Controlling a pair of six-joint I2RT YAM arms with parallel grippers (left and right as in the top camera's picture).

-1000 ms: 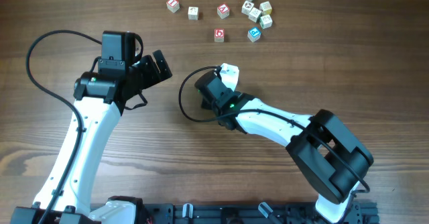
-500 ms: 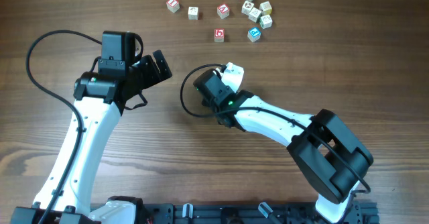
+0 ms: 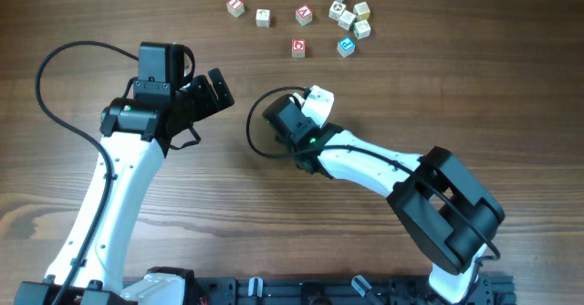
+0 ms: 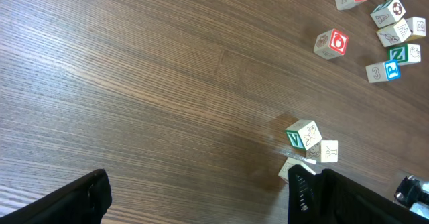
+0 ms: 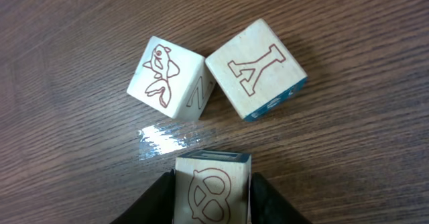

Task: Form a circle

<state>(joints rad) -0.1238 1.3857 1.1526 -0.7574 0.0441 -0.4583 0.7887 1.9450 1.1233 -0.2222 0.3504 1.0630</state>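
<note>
Right wrist footage gives the closest look at the circle (image 5: 256, 68), which is made up of three small pale wooden cubes with outline drawings. A fish cube (image 5: 166, 78) and a Y cube (image 5: 256, 68) are set corner to corner and touch; teal is seen on the Y cube's side face. A third cube (image 5: 212, 187), marked with a looped brown outline, is set just below them, apart from both, with a shiny strip (image 5: 177, 140) on the bench (image 5: 60, 23) between. This third cube is flanked closely on both sides by the fingers of the right end effector (image 5: 212, 184); whether it is clamped or merely bracketed cannot be told.

From the left wrist, the same cluster is seen from the side, a green letter face showing, partly hidden behind one finger of the left end effector (image 4: 201, 204), whose fingers are spread wide with nothing between them.

Overhead, the circle is covered by the right end effector near mid-bench, well apart from the loose cubes (image 3: 347, 17) at the far edge.
</note>
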